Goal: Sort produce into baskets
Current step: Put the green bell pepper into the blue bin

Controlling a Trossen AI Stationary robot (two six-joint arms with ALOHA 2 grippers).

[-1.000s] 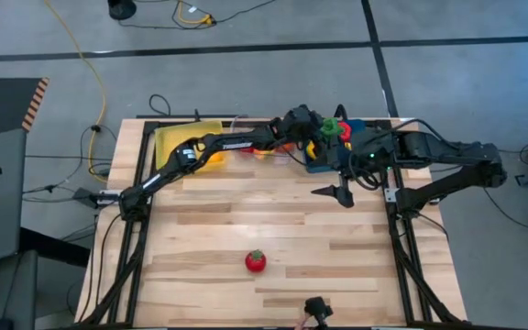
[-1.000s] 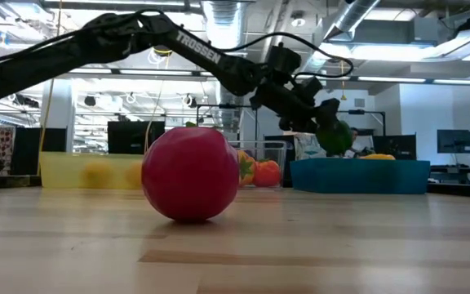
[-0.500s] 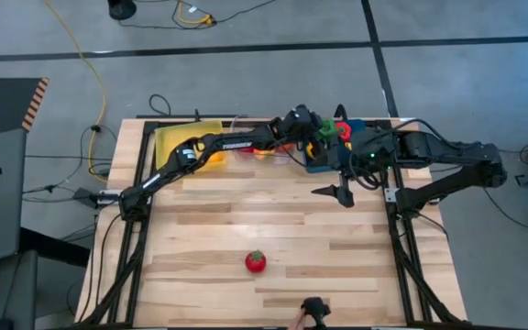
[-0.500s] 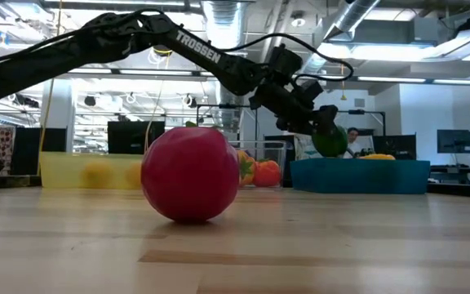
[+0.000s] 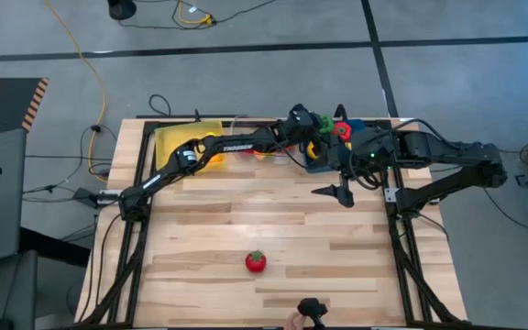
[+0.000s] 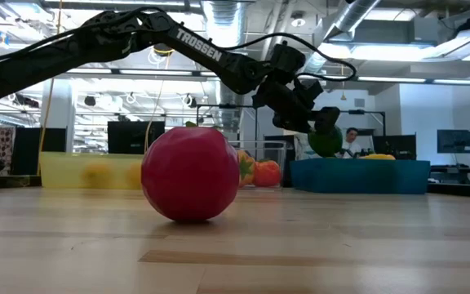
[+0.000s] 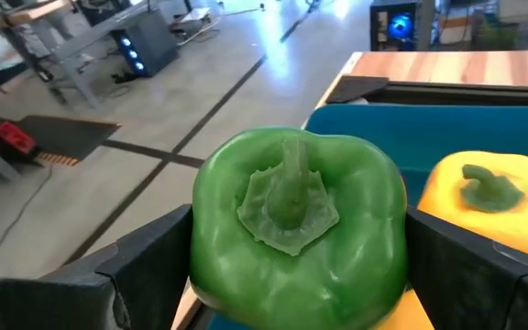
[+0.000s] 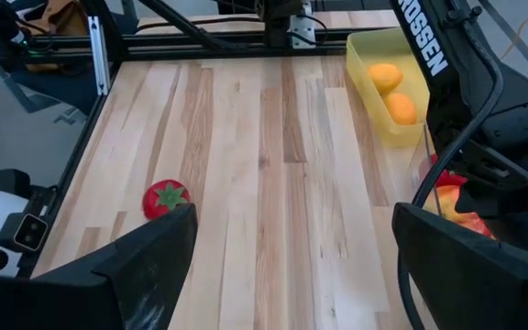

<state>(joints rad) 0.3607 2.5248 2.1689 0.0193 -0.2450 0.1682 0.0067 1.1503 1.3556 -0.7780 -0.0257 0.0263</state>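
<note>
1. Wooden planks make up the worktop (image 5: 264,220), framed by dark rails, with grey floor and cables around it; three bins stand in a row along its far edge
2. Left arm stretches from its base at the worktop's left edge diagonally to the far right, elbow raised high in the low view, wrist angled down over the blue basket (image 6: 360,175)
3. Left claw (image 5: 314,126) is clamped on a green pepper (image 7: 296,225), stem toward the wrist camera, held in the air above the blue basket's far-left part
4. A yellow pepper (image 7: 479,202) lies inside the blue basket just beside the held one; a red piece (image 5: 341,130) shows there too
5. Right arm reaches in from the right edge, held high; right claw (image 5: 341,193) hangs over bare wood near the blue basket, fingers spread apart
6. Yellow basket (image 5: 174,139) holds two orange-yellow fruits (image 8: 394,92); the clear basket (image 6: 261,153) between holds red and orange pieces
7. A red tomato (image 5: 256,261) with green top sits alone on the near middle of the worktop
</note>
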